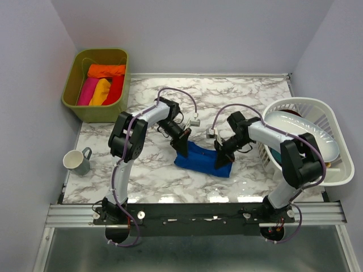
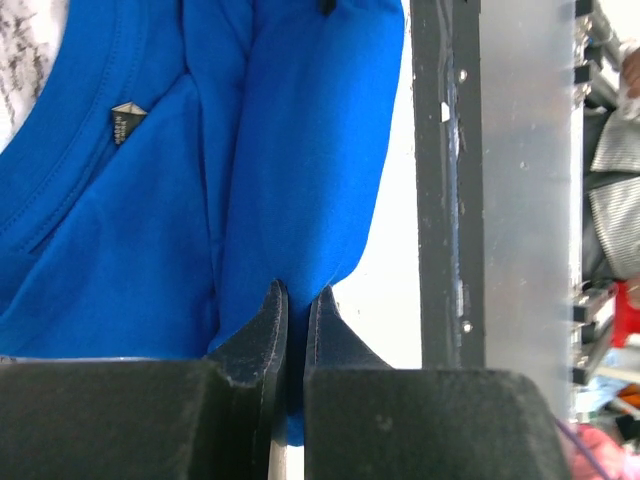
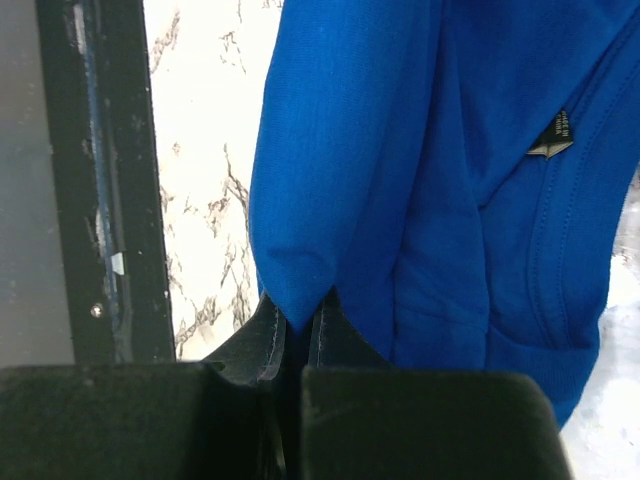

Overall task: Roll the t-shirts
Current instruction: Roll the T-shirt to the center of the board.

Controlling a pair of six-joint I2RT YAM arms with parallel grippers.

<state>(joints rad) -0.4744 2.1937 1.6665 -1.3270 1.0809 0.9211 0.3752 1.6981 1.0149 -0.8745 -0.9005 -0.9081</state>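
A royal-blue t-shirt (image 1: 203, 160) lies bunched and folded at the middle of the marble table, between my two grippers. My left gripper (image 1: 183, 150) is shut on its left edge; in the left wrist view (image 2: 297, 292) blue cloth (image 2: 290, 150) is pinched between the jaws. My right gripper (image 1: 221, 160) is shut on its right edge; in the right wrist view (image 3: 298, 315) a fold of blue cloth (image 3: 400, 170) sits between the jaws. A small neck label shows in both wrist views. No lettering or print is visible apart from the tiny lettering on the label.
An olive-green bin (image 1: 74, 85) at the back left holds rolled orange, pink, yellow and red shirts (image 1: 102, 84). A white slatted basket (image 1: 332, 122) with plates stands at the right. A grey-green mug (image 1: 76, 161) stands at the left. The metal rail (image 1: 193, 212) runs along the near edge.
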